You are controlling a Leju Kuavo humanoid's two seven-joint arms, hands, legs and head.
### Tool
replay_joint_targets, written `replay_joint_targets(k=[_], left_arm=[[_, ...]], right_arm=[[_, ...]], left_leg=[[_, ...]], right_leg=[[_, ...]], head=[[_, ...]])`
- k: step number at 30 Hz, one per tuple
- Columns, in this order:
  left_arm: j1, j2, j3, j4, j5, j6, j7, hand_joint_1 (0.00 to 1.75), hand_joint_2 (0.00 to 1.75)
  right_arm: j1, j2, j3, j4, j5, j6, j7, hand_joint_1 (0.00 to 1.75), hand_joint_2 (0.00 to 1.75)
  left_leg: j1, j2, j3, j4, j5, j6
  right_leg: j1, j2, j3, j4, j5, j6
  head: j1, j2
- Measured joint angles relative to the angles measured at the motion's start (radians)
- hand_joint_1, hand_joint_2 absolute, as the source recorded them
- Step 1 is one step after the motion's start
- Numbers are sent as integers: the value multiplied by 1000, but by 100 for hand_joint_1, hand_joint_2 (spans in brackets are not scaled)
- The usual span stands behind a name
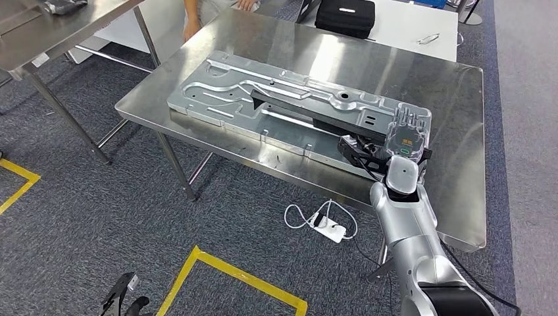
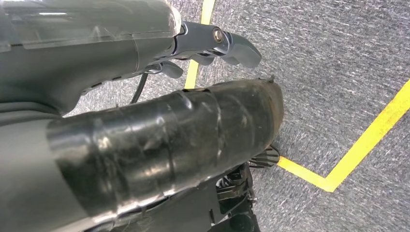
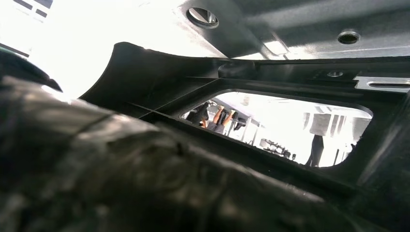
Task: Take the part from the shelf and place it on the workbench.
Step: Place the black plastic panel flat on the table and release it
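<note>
The part (image 1: 276, 99), a long silver metal panel with a black plastic piece (image 1: 309, 108) along it, lies flat on the steel workbench (image 1: 454, 92). My right hand (image 1: 406, 135) reaches over the workbench's front edge and is at the black piece's near right end, with fingers laid on top. In the right wrist view the black piece (image 3: 270, 104) with its window-like opening is very close, and the metal panel (image 3: 290, 29) is beyond it. My left hand (image 1: 122, 299) hangs low by my side over the carpet, and its fingers (image 2: 217, 41) are apart and hold nothing.
A second steel table (image 1: 39, 39) stands at the far left. Behind the workbench is a white table (image 1: 408, 23) with a black case (image 1: 345, 16), and a person (image 1: 197, 13) stands there. A power strip (image 1: 329, 227) with a white cable and yellow floor tape (image 1: 230, 270) lie below.
</note>
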Motion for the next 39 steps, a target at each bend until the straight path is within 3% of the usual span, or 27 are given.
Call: replay_joint_targets(k=[14,23,29,35,39], left_arm=[[0,0,0,2,2,1,-4,0,0],[-17,7,-1,18,2,6,-18,0,0],[-44,7,-1,19,-18,20,8,0,0],[-66,-2,-1,19,16,61,22,0,0],[-74,-9,0,19,21,77,25,0,0]], right_arm=[[2,6,3,-20,-6,4,-25,0,0],[-23,20,55,-51,-68,141,-23,0,0],[-77,11,73,84,-84,357,46,0,0],[-119,-32,124,201,13,368,237,0,0],[-128,-66,134,226,16,368,237,0,0]], left_leg=[[0,0,-1,0,0,0],[1,0,-1,0,0,0],[1,0,0,0,1,0],[1,-4,0,1,1,-1],[1,-3,0,1,1,0]], right_leg=[[0,0,0,0,0,0],[1,0,-1,0,0,0],[1,0,0,0,0,0],[0,-3,1,-1,0,0],[0,-2,2,-2,0,0]], head=[[0,0],[0,0],[0,0],[0,0],[0,0]])
